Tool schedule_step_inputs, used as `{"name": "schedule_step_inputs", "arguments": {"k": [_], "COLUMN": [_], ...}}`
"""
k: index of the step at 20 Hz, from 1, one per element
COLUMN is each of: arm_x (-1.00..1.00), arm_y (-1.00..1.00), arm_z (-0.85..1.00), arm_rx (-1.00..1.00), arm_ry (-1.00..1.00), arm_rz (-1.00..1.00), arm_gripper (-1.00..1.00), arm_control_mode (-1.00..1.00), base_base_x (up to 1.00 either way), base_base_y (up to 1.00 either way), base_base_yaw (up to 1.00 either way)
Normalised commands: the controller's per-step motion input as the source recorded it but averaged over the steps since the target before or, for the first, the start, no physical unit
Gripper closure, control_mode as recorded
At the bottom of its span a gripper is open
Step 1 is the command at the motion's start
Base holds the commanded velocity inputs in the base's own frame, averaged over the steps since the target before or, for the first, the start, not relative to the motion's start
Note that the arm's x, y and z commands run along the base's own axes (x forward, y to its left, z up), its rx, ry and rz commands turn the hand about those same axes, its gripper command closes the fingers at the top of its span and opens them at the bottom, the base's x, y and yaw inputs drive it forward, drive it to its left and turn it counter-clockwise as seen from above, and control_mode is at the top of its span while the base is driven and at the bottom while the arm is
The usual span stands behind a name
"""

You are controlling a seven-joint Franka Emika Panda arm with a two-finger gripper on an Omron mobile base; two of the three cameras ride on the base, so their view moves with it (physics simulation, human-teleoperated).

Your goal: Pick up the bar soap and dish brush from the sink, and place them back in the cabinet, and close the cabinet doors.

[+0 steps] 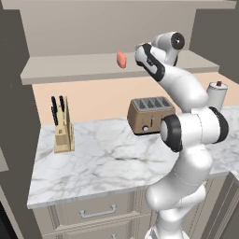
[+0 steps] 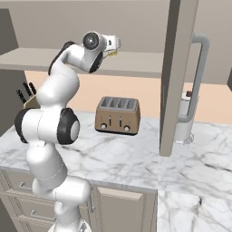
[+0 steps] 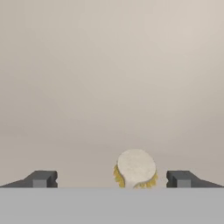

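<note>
The gripper (image 3: pixel 111 179) reaches into the open cabinet (image 1: pixel 93 28) at shelf height; its jaws stand fully wide, the two fingertips (image 3: pixel 41 178) far apart and clamped on nothing; the brush (image 3: pixel 135 168) sits between the jaws, nearer the right-hand tip, its cream head facing the camera and its handle hidden below; whether the brush rests on the shelf cannot be told from the hand view; the step in hand appears to be the release of the brush inside the cabinet; to do it well, keep the jaws at full width and draw straight back along the approach line, so neither tip clips the head; avoid any sideways drift toward the right-hand tip, where clearance looks least; the soap (image 1: pixel 121 59) already lies on the shelf, to one side of the jaws and apart from them; clear it on retreat; the door (image 2: pixel 179 72) stands open and remains to be shut.
</note>
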Motion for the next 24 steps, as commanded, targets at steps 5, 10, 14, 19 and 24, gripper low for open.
{"name": "schedule_step_inputs", "arguments": {"k": [5, 10, 14, 19, 24], "arm_x": [-0.16, -0.23, -0.37, -0.42, -0.42], "arm_y": [0.0, 0.0, 0.0, 0.0, 0.0], "arm_z": [0.01, 0.04, 0.02, 0.02, 0.01], "arm_rx": [0.0, 0.0, 0.0, 0.0, 0.0], "arm_ry": [0.0, 0.0, 0.0, 0.0, 0.0], "arm_rz": [-0.05, -0.05, -0.01, 0.0, 0.0], "arm_gripper": [-1.0, -1.0, -1.0, -1.0, -1.0], "arm_control_mode": [-1.0, -1.0, -1.0, -1.0, -1.0], "base_base_x": [0.0, 0.0, 0.0, 0.0, 0.0], "base_base_y": [0.0, 0.0, 0.0, 0.0, 0.0], "base_base_yaw": [0.0, 0.0, 0.0, 0.0, 0.0]}}
